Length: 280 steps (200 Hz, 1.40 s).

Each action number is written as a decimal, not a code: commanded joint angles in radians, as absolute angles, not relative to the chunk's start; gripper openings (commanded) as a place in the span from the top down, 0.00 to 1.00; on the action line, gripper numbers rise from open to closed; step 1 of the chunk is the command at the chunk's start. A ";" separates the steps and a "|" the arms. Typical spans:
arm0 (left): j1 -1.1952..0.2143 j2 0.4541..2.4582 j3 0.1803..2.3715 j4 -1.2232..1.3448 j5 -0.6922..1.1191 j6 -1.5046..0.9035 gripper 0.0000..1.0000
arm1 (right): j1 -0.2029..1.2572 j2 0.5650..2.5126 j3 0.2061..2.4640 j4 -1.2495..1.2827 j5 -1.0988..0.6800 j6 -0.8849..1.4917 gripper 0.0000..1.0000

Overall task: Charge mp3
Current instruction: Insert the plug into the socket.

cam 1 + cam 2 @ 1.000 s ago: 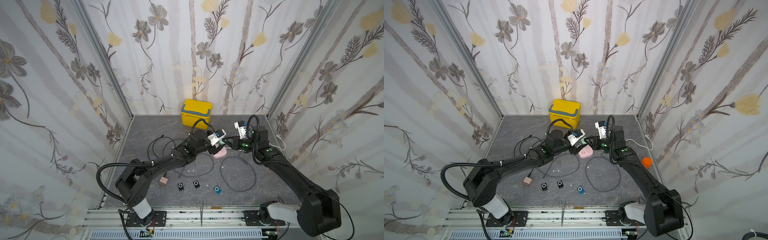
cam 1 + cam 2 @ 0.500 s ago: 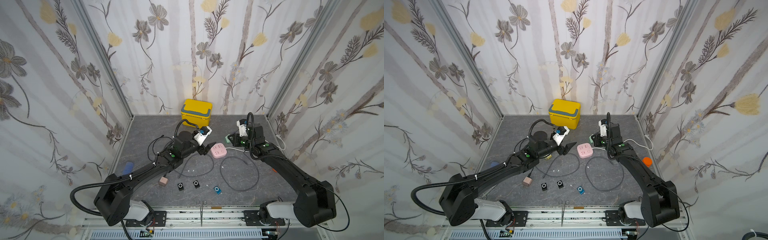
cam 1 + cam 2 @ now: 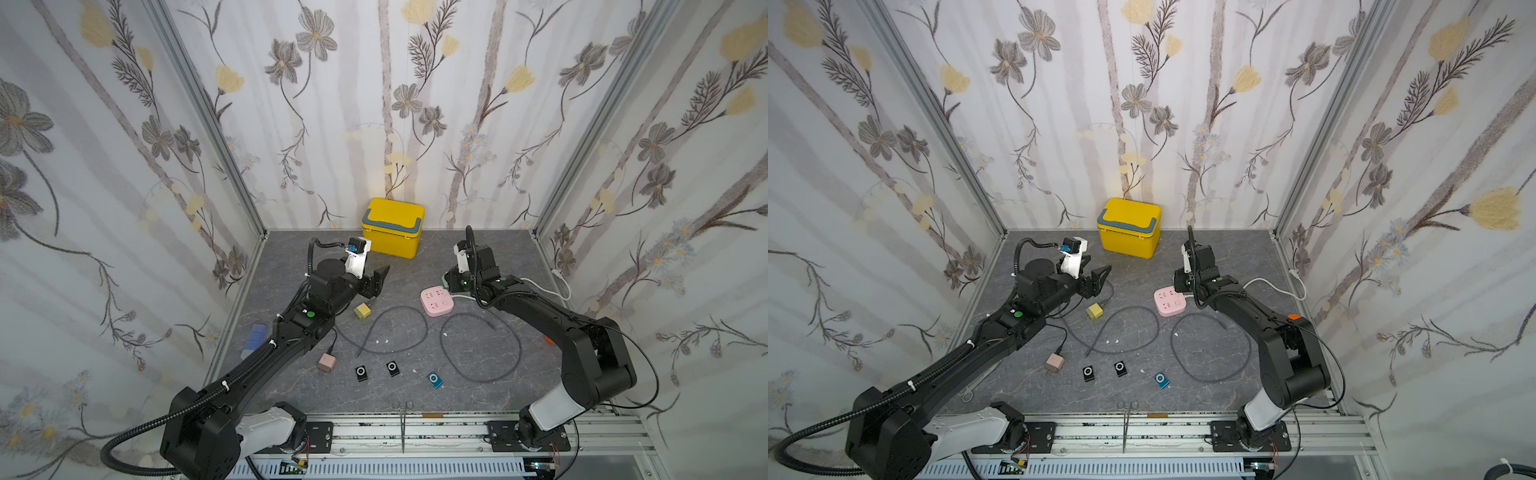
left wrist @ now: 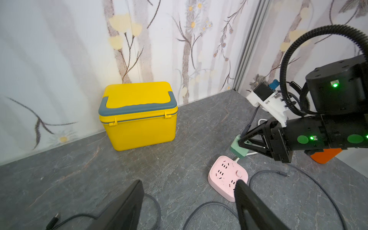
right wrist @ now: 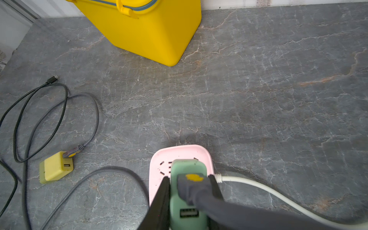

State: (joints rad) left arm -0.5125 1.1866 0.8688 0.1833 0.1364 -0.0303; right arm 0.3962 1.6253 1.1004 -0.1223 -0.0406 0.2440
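Two black mp3 players (image 3: 361, 372) (image 3: 392, 368) and a blue mp3 player (image 3: 434, 380) lie near the table's front. Further back lies the pink power strip (image 3: 436, 302) (image 4: 225, 175). My right gripper (image 5: 189, 178) (image 3: 451, 284) is shut on a green charger (image 5: 188, 167) (image 4: 239, 149), held just over the strip's back edge. A grey cable (image 5: 229, 211) is plugged into that charger. My left gripper (image 4: 189, 182) (image 3: 379, 279) stands open and empty, left of the strip and in front of the yellow box.
A yellow lidded box (image 3: 392, 226) stands at the back wall. A yellow charger (image 3: 362, 311) and a pinkish charger (image 3: 326, 363) lie on the left with cable loops (image 3: 390, 332). The strip's white cord (image 5: 258, 187) runs right. Forceps (image 3: 402, 419) lie on the front rail.
My left arm has pulled back to the left, away from the power strip, with its jaws open. My right gripper has come down toward the strip, still holding the green charger.
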 commanded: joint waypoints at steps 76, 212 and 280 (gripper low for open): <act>-0.443 1.171 0.818 0.204 0.208 -0.069 0.25 | 0.450 1.730 1.157 -0.150 0.053 0.195 1.00; -0.433 1.205 0.819 0.217 0.223 -0.073 0.26 | 0.459 1.754 1.119 -0.088 0.092 0.189 1.00; -0.432 1.217 0.822 0.220 0.232 -0.072 0.26 | 0.458 1.696 1.100 -0.081 0.085 0.187 1.00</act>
State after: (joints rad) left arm -0.4332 1.2137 0.8204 0.1909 0.2222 -0.0708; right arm 0.4583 1.7287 1.1072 -0.0940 0.0807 0.1982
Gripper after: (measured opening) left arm 0.744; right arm 0.216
